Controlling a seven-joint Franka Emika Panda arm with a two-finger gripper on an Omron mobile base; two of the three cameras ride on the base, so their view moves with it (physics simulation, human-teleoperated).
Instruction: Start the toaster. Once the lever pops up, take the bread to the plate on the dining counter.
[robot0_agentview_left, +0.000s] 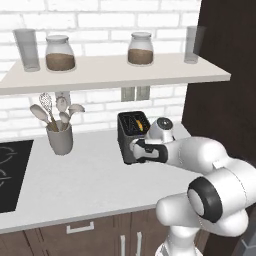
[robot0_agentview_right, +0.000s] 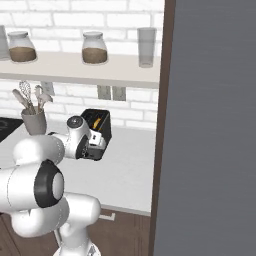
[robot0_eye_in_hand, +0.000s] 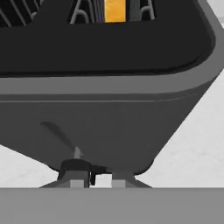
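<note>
The dark grey toaster (robot0_agentview_left: 124, 136) (robot0_agentview_right: 104, 129) stands on the white kitchen worktop under the shelf. The bread (robot0_agentview_left: 141, 125) (robot0_agentview_right: 96, 121) (robot0_eye_in_hand: 115, 9) sits down in one slot, with just its yellow-orange crust edge showing. My gripper (robot0_agentview_left: 131, 151) (robot0_agentview_right: 94, 145) (robot0_eye_in_hand: 97, 180) is low against the toaster's front face (robot0_eye_in_hand: 109, 127), pointing at it. Its fingertips (robot0_eye_in_hand: 119, 182) stand a little apart with a sliver of white counter between them and nothing held. A small dark stub sits just above the left tip. The plate and the dining counter are out of view.
A pale crock of utensils (robot0_agentview_left: 60, 138) (robot0_agentview_right: 34, 122) stands left of the toaster. Beyond it lies a black cooktop (robot0_agentview_left: 12, 172). A shelf (robot0_agentview_left: 115, 74) with jars and glasses hangs overhead. A tall dark cabinet (robot0_agentview_left: 225, 75) (robot0_agentview_right: 210, 125) walls off the right side.
</note>
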